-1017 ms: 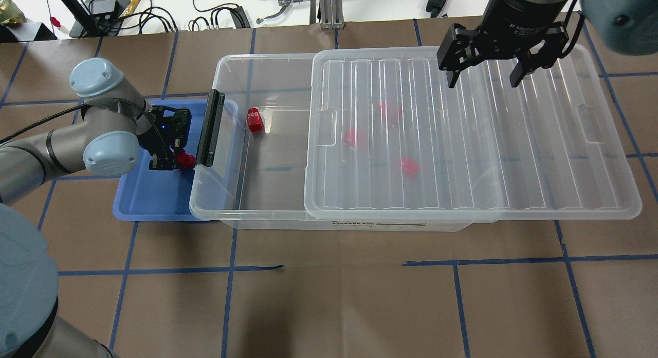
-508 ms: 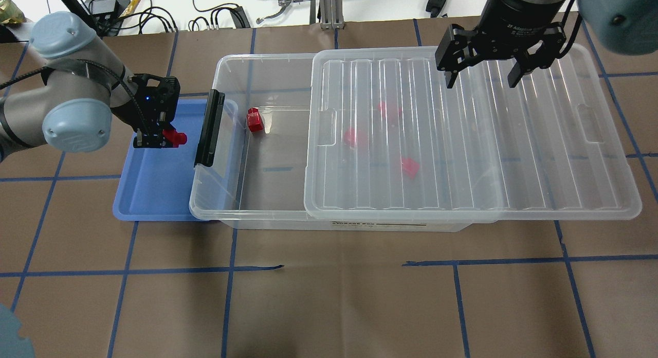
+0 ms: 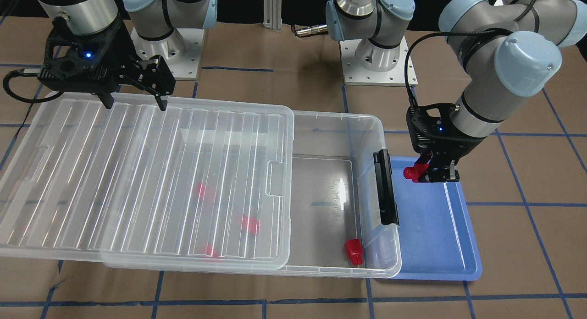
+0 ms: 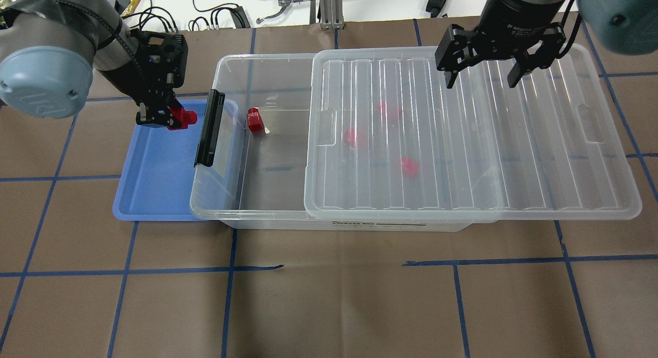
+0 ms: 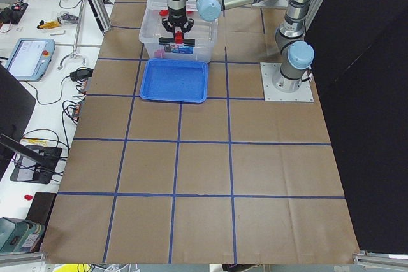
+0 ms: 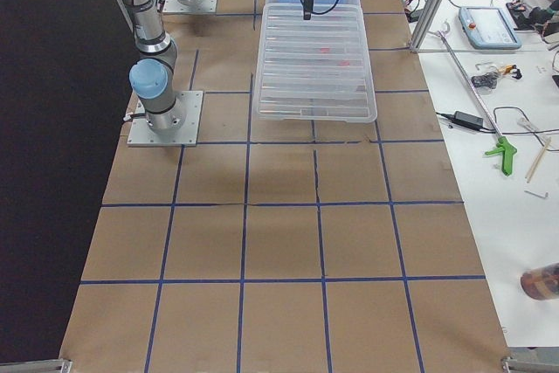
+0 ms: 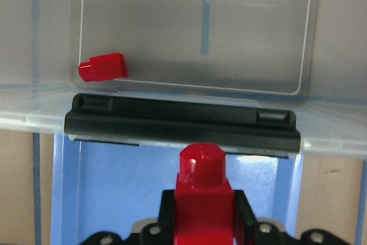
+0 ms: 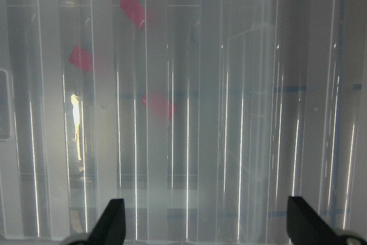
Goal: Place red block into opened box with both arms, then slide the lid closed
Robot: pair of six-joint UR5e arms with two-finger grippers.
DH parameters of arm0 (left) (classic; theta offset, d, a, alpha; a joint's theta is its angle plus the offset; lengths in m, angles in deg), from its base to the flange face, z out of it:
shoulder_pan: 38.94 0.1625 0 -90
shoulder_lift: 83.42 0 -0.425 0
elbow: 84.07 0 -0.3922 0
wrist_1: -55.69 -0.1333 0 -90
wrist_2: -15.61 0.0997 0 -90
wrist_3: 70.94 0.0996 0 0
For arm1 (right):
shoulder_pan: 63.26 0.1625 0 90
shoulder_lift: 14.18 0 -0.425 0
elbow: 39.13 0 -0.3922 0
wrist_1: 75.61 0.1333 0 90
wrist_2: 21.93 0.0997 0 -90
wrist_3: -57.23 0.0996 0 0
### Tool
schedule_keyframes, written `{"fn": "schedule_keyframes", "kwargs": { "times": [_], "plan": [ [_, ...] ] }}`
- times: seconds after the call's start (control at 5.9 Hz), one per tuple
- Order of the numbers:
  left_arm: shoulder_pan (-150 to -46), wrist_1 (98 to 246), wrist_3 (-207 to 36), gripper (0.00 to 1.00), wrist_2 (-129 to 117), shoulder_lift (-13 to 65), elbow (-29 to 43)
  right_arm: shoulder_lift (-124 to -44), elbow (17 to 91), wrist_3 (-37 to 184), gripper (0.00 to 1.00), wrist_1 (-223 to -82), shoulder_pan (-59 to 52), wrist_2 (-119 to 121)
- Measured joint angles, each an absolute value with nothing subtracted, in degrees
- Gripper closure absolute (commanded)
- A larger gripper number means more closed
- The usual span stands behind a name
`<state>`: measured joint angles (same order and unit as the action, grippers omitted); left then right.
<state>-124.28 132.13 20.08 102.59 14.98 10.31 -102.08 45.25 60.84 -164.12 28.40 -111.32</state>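
Note:
My left gripper (image 4: 165, 117) is shut on a red block (image 4: 184, 118), holding it in the air over the blue tray, just short of the box's black latch bar (image 4: 208, 129). In the left wrist view the held red block (image 7: 202, 196) points its stub at the latch bar (image 7: 182, 123). The clear box (image 4: 226, 65) is open at its left third. The ribbed lid (image 4: 514, 157) covers the rest and overhangs to the right. Another red block (image 4: 254, 120) lies in the open part, and three more show blurred under the lid. My right gripper (image 4: 483, 75) hangs open above the lid's middle.
The blue tray (image 4: 154, 188) sits on the table against the box's latch end and holds nothing. Cables and tools lie on the white bench beyond the table's far edge. Brown paper with blue tape lines covers the table (image 4: 329, 296) in front of the box.
My left arm has lifted the red block off the blue tray and carried it toward the box, near the latch bar. The right gripper has barely moved.

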Motion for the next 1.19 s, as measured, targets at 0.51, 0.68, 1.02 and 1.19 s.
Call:
{"fn": "schedule_keyframes", "kwargs": {
  "times": [0.51, 0.68, 1.02, 1.19],
  "plan": [
    [-134.4, 123.12, 5.84, 0.9, 102.51, 21.53, 11.07, -102.07, 45.33, 60.83, 0.0, -164.12, 28.4, -111.32],
    [-135.23, 119.66, 5.26, 0.89, 102.42, 23.64, 12.79, -102.07, 45.33, 60.83, 0.0, -164.12, 28.41, -111.32],
    [-135.52, 111.42, 5.24, 0.84, 102.39, 27.4, 18.03, -102.07, 45.34, 60.83, 0.0, -164.12, 28.41, -111.32],
    [-135.57, 110.12, 5.34, 0.7, 102.43, 29.33, 18.89, -102.07, 45.37, 60.83, 0.0, -164.12, 28.39, -111.32]
  ]
}}
